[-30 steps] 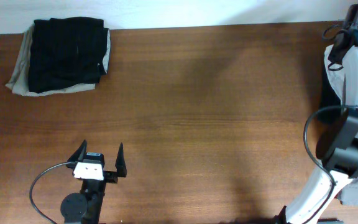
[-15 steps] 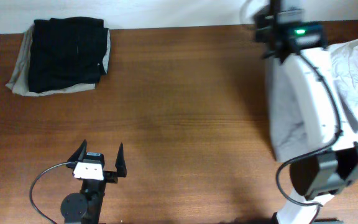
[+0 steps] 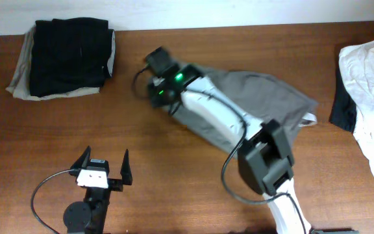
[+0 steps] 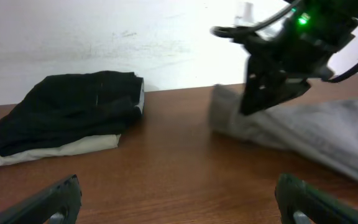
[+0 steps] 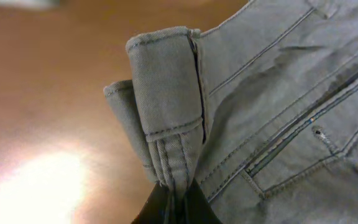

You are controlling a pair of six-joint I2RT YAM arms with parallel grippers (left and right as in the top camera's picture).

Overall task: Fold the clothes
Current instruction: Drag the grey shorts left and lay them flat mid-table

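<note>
We find the right end effector [image 5: 174, 200] pinched on a folded edge of the grey-olive shorts [image 3: 271, 97], which stretch rightward from it across the table [image 3: 193, 182]; the left end effector [image 3: 104, 162] gapes empty, well apart.

Table [image 3: 193, 140]: brown wood, grain running left to right, pale wall along the top of the frame.

Upper left: a folded black garment [image 3: 67, 55] stacked on a beige garment [image 3: 18, 79]. The beige shows past it at the left, the lower edge and the right side.

Upper centre to right of centre: grey shorts [image 3: 274, 97], wrinkled, well apart from the stack.

Right edge: a crumpled white garment [image 3: 369, 81], with a dark cloth [image 3: 344, 110] at its left side. A strip of bare wood separates this cloth from the shorts.
</note>
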